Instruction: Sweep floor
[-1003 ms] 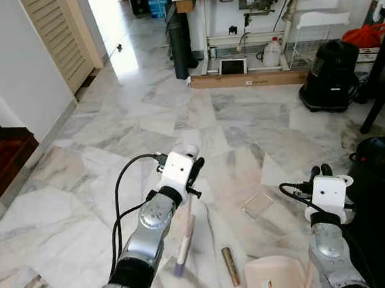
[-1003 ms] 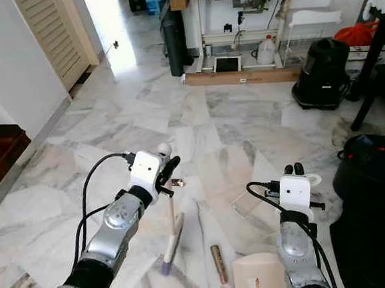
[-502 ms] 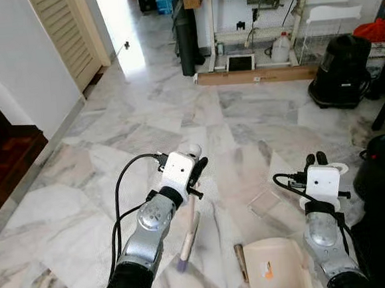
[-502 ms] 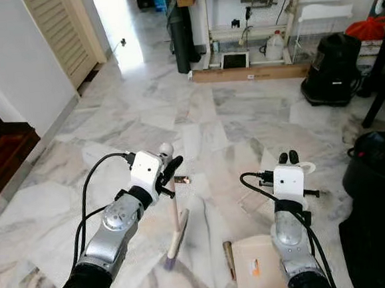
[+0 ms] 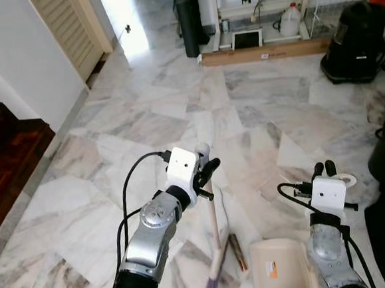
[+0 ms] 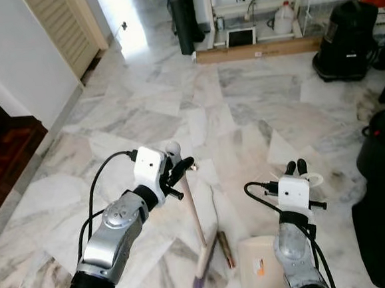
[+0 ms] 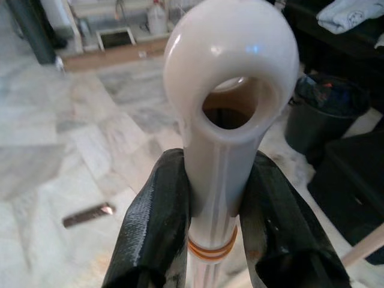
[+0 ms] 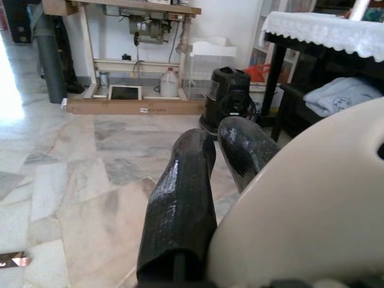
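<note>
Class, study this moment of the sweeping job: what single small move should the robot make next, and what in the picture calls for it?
Probably a short sweep of the broom toward the dustpan. The left end effector grips the broom handle, the bristle end rests on the floor beside a small brown stick-like piece of debris, and the dustpan held by the right end effector sits just to its right.

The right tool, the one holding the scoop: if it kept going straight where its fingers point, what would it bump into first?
Probably nothing close. The right tool points across bare marble floor toward the black vacuum cleaner by the far wall. That looks like the first thing in line, though depth is hard to judge.
</note>
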### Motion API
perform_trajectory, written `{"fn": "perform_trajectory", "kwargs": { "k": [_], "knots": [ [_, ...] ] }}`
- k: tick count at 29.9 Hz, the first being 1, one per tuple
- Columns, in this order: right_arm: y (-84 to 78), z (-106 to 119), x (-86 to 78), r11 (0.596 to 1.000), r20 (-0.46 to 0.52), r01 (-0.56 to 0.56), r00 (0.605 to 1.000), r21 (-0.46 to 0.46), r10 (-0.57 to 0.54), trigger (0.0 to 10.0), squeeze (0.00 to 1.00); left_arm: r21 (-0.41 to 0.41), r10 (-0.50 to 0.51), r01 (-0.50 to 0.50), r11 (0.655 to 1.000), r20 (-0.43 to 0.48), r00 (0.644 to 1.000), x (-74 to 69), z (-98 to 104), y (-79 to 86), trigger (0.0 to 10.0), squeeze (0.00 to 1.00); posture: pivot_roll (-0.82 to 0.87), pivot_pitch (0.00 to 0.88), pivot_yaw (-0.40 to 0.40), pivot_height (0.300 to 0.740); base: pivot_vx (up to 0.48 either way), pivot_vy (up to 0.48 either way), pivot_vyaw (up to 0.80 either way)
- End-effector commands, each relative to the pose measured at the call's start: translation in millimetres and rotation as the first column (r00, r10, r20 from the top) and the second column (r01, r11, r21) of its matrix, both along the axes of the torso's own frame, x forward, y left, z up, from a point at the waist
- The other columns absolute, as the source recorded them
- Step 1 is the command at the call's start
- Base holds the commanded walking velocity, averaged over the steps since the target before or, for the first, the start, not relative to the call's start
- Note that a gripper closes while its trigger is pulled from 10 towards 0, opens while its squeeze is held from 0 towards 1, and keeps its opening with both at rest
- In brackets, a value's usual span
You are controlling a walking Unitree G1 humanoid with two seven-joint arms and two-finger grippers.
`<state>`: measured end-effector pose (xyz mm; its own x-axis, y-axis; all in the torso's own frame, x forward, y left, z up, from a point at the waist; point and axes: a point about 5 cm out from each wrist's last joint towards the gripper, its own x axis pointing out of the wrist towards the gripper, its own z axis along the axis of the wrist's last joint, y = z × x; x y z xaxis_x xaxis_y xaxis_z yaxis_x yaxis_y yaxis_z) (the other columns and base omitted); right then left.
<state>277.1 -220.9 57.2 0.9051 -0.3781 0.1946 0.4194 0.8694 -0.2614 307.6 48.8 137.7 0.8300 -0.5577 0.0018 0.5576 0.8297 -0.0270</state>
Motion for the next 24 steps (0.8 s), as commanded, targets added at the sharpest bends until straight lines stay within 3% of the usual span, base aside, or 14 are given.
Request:
{"fn": "perform_trajectory", "kwargs": {
  "k": [1,4,13,20,24],
  "knots": [
    [7.5,-15,-8.2,1.000,-0.067,-0.013,0.998,0.005,0.013,10.0,0.00,-0.014,-0.013,0.013,1.000,-0.020,1.000,4.9,6,-2.8,10.0,0.00,0.09,0.215,0.191,0.740,0.000,0.000,0.00],
    [8.0,-14,-10.1,1.000,-0.059,-0.012,0.998,0.005,0.012,10.0,0.00,-0.037,-0.032,0.029,0.999,-0.076,0.997,4.7,4,-10.9,10.0,0.00,0.08,0.226,0.191,0.740,0.000,0.000,0.00],
    [9.4,-17,-17.7,1.000,-0.061,0.004,0.998,0.018,-0.003,10.0,0.00,-0.280,-0.098,0.023,0.960,-0.257,0.961,-4.4,10,-36.2,10.0,0.00,0.08,0.243,0.204,0.740,0.000,0.000,0.00],
    [12.3,-17,-15.3,1.000,-0.066,0.005,0.998,0.029,-0.003,10.0,0.00,-0.315,-0.093,0.010,0.949,-0.248,0.964,-1.2,21,-34.1,10.0,0.00,0.09,0.243,0.204,0.740,0.000,0.000,0.00],
    [13.7,-16,-13.7,0.999,-0.069,0.002,0.998,0.035,0.000,10.0,0.00,-0.280,-0.049,0.018,0.960,-0.104,0.993,-0.8,53,-17.2,10.0,0.00,0.10,0.241,0.202,0.740,0.000,0.000,0.00]
  ]
}}
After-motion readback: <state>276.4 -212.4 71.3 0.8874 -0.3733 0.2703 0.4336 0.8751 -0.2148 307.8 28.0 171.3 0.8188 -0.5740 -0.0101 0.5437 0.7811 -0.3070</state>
